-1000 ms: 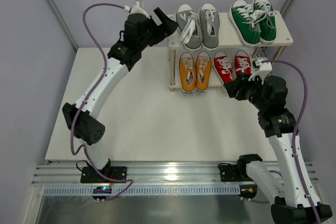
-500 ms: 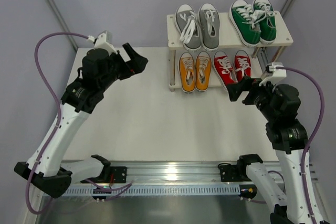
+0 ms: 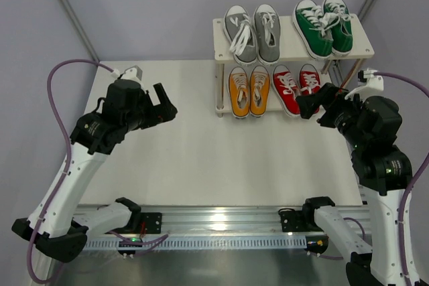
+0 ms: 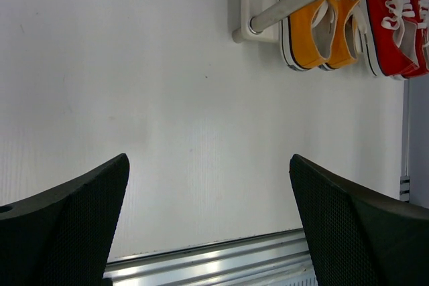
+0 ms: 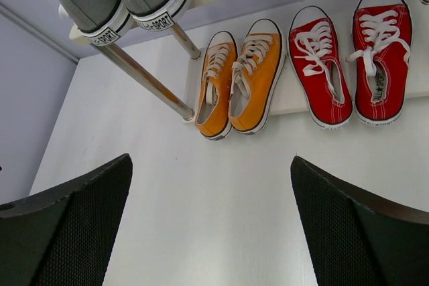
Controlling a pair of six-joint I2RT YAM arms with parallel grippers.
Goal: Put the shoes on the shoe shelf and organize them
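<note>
Pale lilac walls (image 3: 134, 5) close in the back and sides, so you have little room to swing behind the rack. The white desk (image 3: 201, 159) looks flat and matte, and should let a sole slide without catching. The shoe shelf (image 3: 287, 39) stands at the desk's far right, close to the back wall. It rests on slim posts, so judge it light and easy to nudge or tip, and keep your arms off it.

On the top board sit the grey pair (image 3: 251, 35) and the green pair (image 3: 323, 26). Below them, the orange pair (image 3: 249, 90) sits beside the red pair (image 3: 297, 87), heels toward you. You see no shoe lying off the shelf, so the work looks close to finished.

These look like light canvas shoes with soft uppers and firmer rubber soles. If one needs straightening, pinch it across the heel or the sole's sides, and watch the loose white laces.

Your left claw (image 4: 208, 165) is spread wide and holds nothing, over the desk left of the shelf. Your right claw (image 5: 210, 162) is also wide and holds nothing, just in front of the red pair.
</note>
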